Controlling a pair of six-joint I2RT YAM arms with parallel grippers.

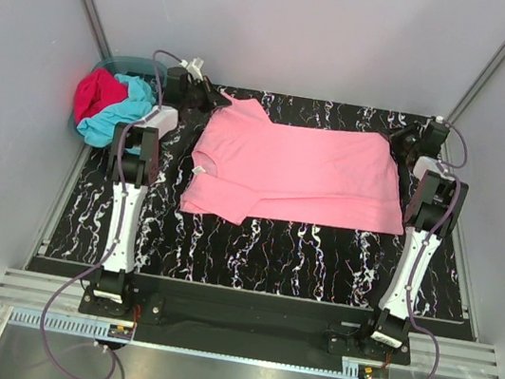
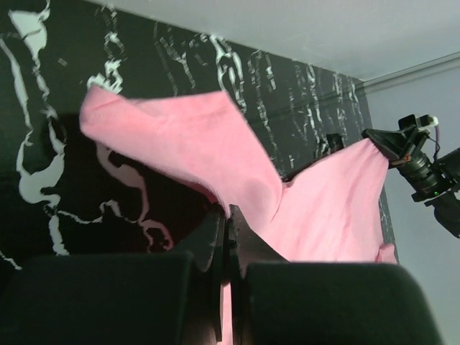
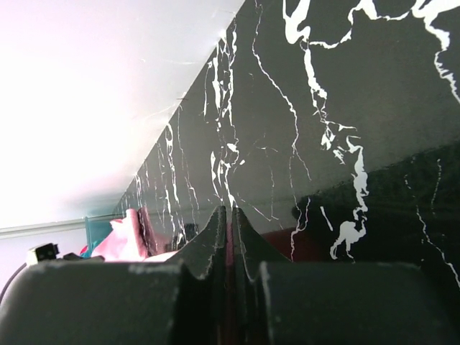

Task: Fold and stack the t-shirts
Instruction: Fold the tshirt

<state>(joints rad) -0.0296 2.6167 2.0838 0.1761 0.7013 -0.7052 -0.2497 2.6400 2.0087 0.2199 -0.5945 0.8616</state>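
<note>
Left hand (image 2: 227, 219): fingers pressed together, pinching a fold of the pink tee (image 1: 298, 173). A flap of cloth stands lifted just ahead of the pinch, and the rest runs off to this hand's right.

Right hand (image 3: 230, 226): fingers pressed together, with a thin sliver of pink between them. In the left wrist view a corner of the tee is drawn up to it.

The tee's far edge spans from one hand to the other. Its body lies spread on the tabletop (image 1: 272, 250), nearer the arm bases than either hand.

Out past the left hand's outer side, the turquoise tee (image 1: 114, 120) and red tee (image 1: 95, 92) are bunched together, touching, at the basket (image 1: 124, 61). They are well apart from the right hand.
</note>
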